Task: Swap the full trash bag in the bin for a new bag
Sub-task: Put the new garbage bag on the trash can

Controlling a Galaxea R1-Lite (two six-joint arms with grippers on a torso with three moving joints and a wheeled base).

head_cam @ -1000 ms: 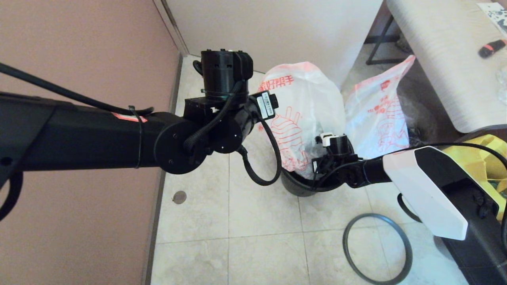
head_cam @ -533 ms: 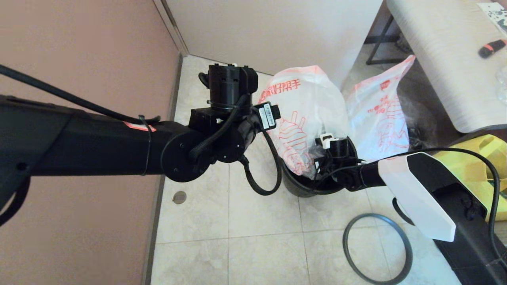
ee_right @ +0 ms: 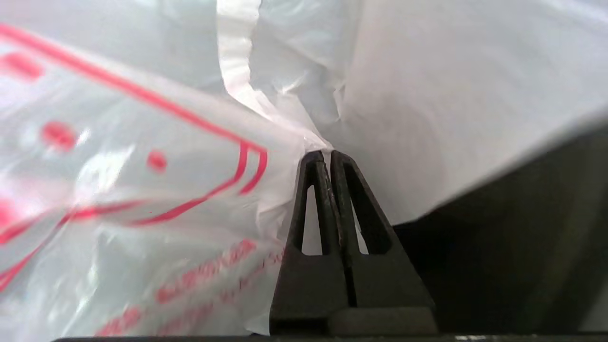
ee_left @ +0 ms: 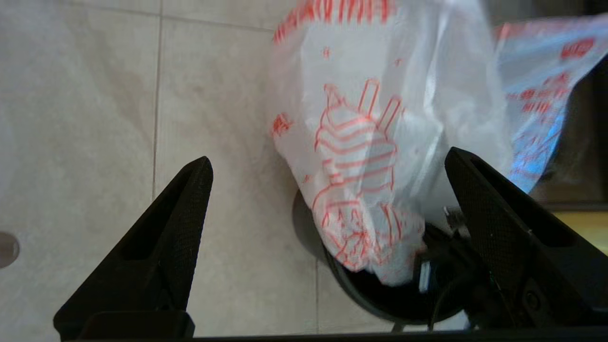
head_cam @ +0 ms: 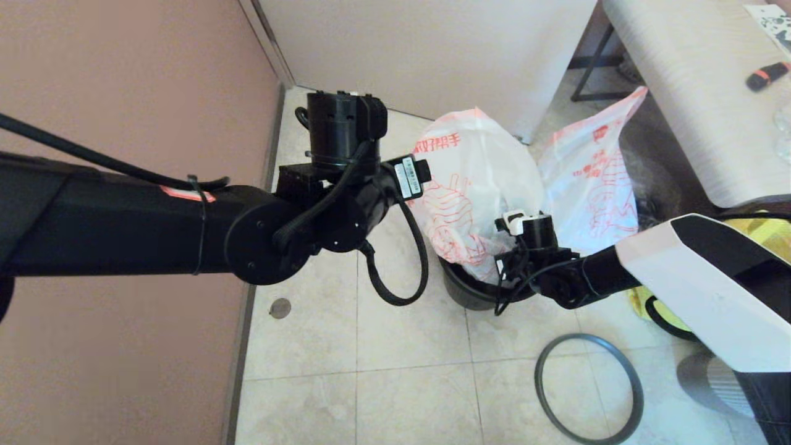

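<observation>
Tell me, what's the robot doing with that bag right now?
Right gripper shut on new bag, bag partly in the bin. Left gripper open beside it. Hoop on floor. Other bag behind.

The left arm [head_cam: 154,216] reaches in from nine o'clock, its wrist turned up toward twelve. The left claw [ee_left: 327,166] has its fingers [ee_left: 190,199] spread wide with nothing between them. The right arm [head_cam: 680,272] comes in from four o'clock; the right claw [ee_right: 330,159] is pinched tight on thin plastic.
</observation>
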